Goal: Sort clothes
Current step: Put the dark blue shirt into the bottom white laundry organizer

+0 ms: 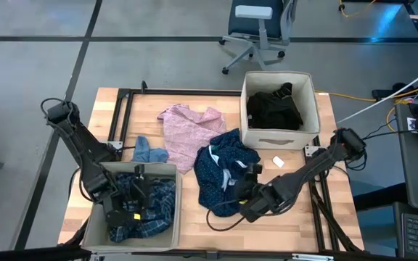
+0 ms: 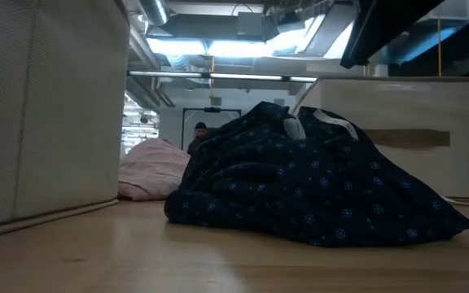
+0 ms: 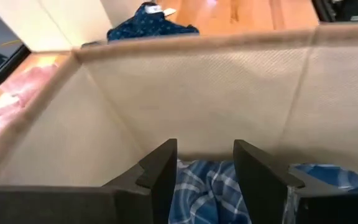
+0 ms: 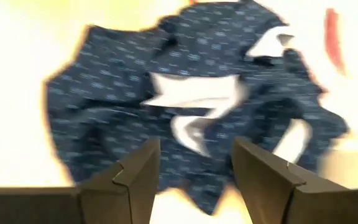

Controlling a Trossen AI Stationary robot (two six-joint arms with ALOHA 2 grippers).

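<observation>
A blue-white plaid shirt [image 1: 154,206] lies crumpled inside the near-left beige bin [image 1: 174,217]. My left gripper [image 1: 133,201] is open inside that bin, just above the shirt [image 3: 207,193], which shows between and below its fingers. A navy dotted garment [image 1: 223,170] with white inner patches lies heaped on the table's middle; it also shows in the low view [image 2: 316,187]. My right gripper [image 1: 244,197] is open at the heap's near right edge, pointing at the garment [image 4: 166,93]. A pink patterned top [image 1: 187,130] and a small blue denim item [image 1: 147,151] lie on the table beyond.
A second beige bin [image 1: 310,109] at the far right holds black pieces [image 1: 274,109]. A small white tag [image 1: 278,162] lies on the wood beside it. Black cable [image 1: 223,221] loops near the front edge. An office chair [image 1: 256,29] stands beyond the table.
</observation>
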